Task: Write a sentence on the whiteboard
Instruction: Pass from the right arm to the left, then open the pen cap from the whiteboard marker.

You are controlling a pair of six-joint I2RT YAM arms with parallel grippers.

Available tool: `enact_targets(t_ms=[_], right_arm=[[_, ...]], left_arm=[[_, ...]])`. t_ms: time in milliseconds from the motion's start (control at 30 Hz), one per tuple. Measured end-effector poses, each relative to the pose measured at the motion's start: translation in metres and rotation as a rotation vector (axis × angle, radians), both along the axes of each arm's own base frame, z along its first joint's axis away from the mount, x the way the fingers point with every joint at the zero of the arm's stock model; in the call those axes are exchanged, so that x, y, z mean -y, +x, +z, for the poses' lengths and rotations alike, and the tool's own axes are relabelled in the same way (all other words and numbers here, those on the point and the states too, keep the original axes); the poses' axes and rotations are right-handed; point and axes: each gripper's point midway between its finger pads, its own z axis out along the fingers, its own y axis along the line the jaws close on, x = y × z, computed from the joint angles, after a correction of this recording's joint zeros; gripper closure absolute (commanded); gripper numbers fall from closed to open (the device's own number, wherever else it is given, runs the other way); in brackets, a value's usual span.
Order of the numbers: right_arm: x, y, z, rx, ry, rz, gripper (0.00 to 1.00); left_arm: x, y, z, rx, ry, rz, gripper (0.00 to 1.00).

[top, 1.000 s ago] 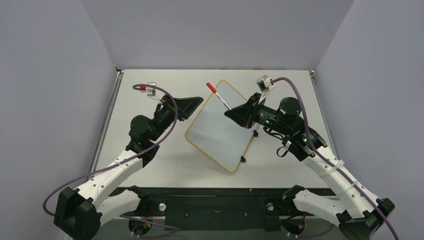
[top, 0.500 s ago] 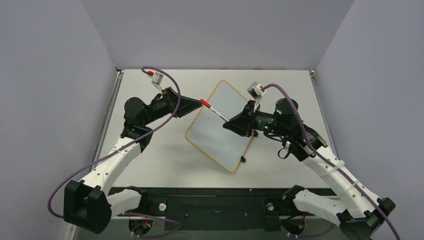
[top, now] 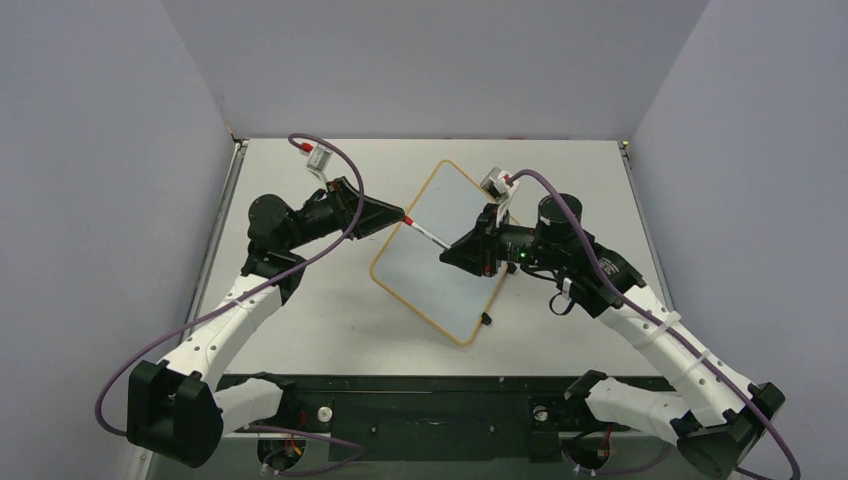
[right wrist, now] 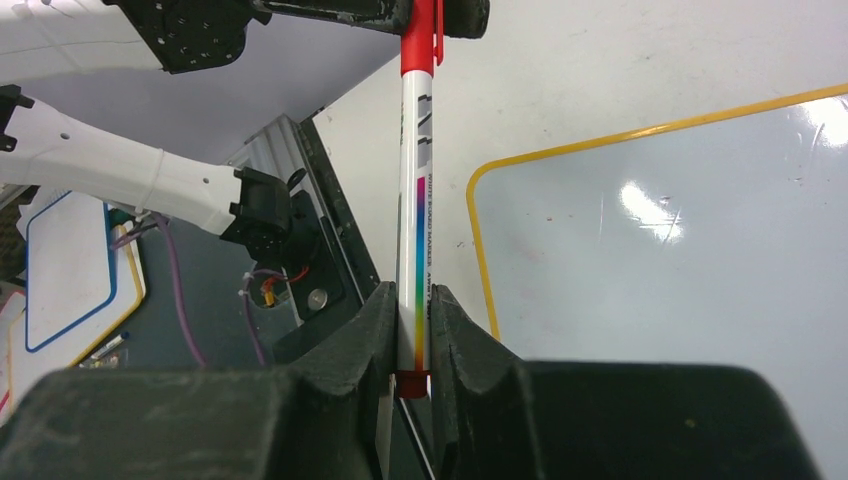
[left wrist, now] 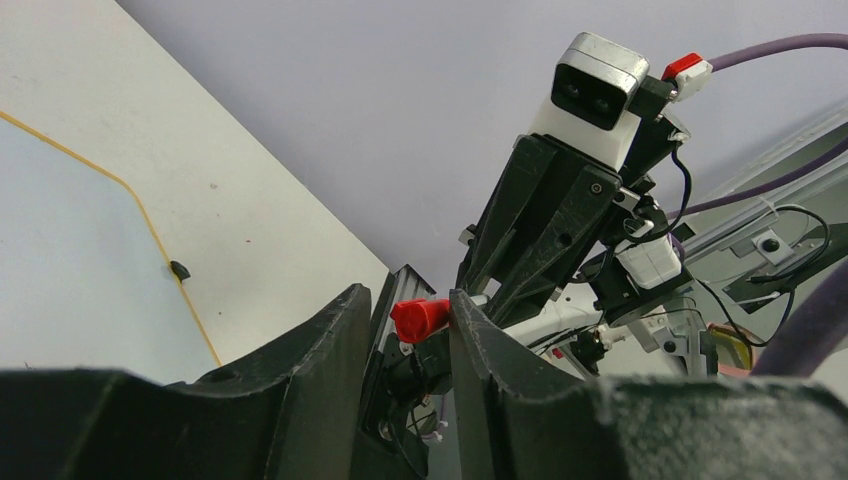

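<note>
**Marker bridging two arms above the whiteboard**

The right jaws are clamping the white barrel of a marker [right wrist: 417,200] near its tail. Its long axis is running straight out from them toward the left arm [top: 300,225]. At the far end, the red cap [left wrist: 419,318] is sitting between the left jaws. It is resting against one finger, but the left wrist view does not show whether the other is pressing on it, so a firm grip there cannot be confirmed.

The left jaws are therefore the nearer pair to the cap. Any uncapping pull would likely need to run along the marker's own line, away from the right arm [top: 560,250].

The whiteboard [top: 440,270] is lying flat and turned diagonally on the matte, pale table [top: 300,320], directly beneath the marker, which is hanging over its upper-left edge.

The barrel is looking smooth, round and glossy, with a rainbow stripe and small print. The board's surface is glaring under the lights inside a thin orange-yellow frame [right wrist: 476,250] with rounded corners. Two small black clips [top: 486,318] are showing on its right-hand edge.
</note>
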Motion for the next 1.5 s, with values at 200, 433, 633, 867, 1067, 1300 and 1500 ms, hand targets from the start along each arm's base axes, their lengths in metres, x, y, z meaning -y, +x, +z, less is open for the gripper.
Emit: enact_targets(t_ms=[200,433,633,867,1067,1300,1500], right_arm=[[-0.003,0.001,-0.003,0.008,-0.013,0.014,1.00],[-0.003,0.001,-0.008,0.012,-0.031,0.024,1.00],[-0.003,0.005,-0.009,0.009,-0.037,0.001,0.25],[0.001,0.020,0.005,0.043,0.062,-0.120,0.19],[0.007,0.024,0.017,0.051,0.225,-0.211,0.19],[0.008,0.032,0.044,0.063,0.387,-0.263,0.20],[0.007,0.034,0.071,0.088,0.509,-0.261,0.25]], left_arm=[[0.001,-0.003,0.000,0.004,0.004,-0.016,0.76],[0.000,-0.009,0.004,0.008,-0.003,-0.030,1.00],[-0.003,-0.014,0.006,0.019,-0.019,-0.019,1.00],[-0.009,-0.005,0.012,0.002,-0.111,0.055,1.00],[-0.015,0.002,0.031,-0.006,-0.262,0.108,1.00],[-0.015,0.001,0.051,-0.005,-0.392,0.130,1.00],[-0.008,-0.011,0.065,0.017,-0.472,0.123,1.00]])
